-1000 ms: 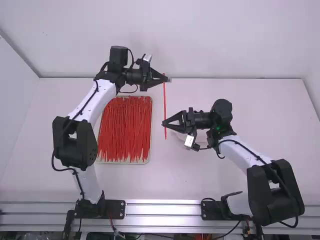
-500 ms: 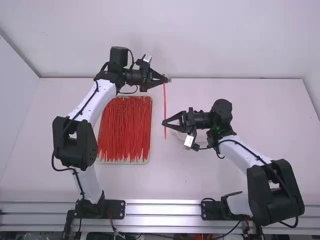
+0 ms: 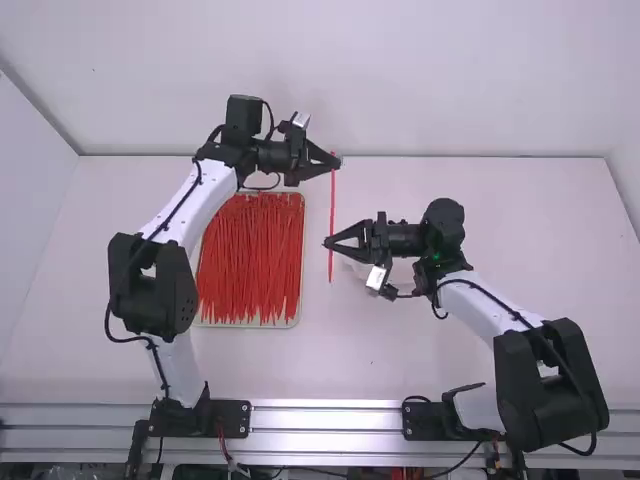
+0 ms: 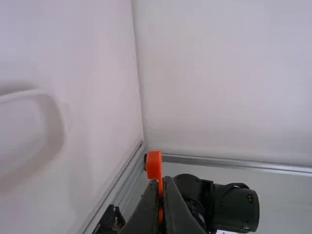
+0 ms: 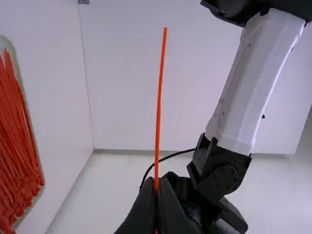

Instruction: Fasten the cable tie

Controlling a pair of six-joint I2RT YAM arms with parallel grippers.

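While left gripper (image 3: 334,161) clenches cable tie (image 3: 331,205) at head | right gripper (image 3: 327,243) pinches its strap

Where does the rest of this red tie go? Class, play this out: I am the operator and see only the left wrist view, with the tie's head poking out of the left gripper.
Observer: The tie runs straight from the left gripper to the right gripper, which is shut on it lower down.
Operator: Is it looped through the head yet?
Observer: No. The tail sticks out free past the right gripper, with no loop formed.
Operator: Are there more ties if this one drops?
Observer: Yes. A tray piled with spare ties lies on the table, left of the held tie.
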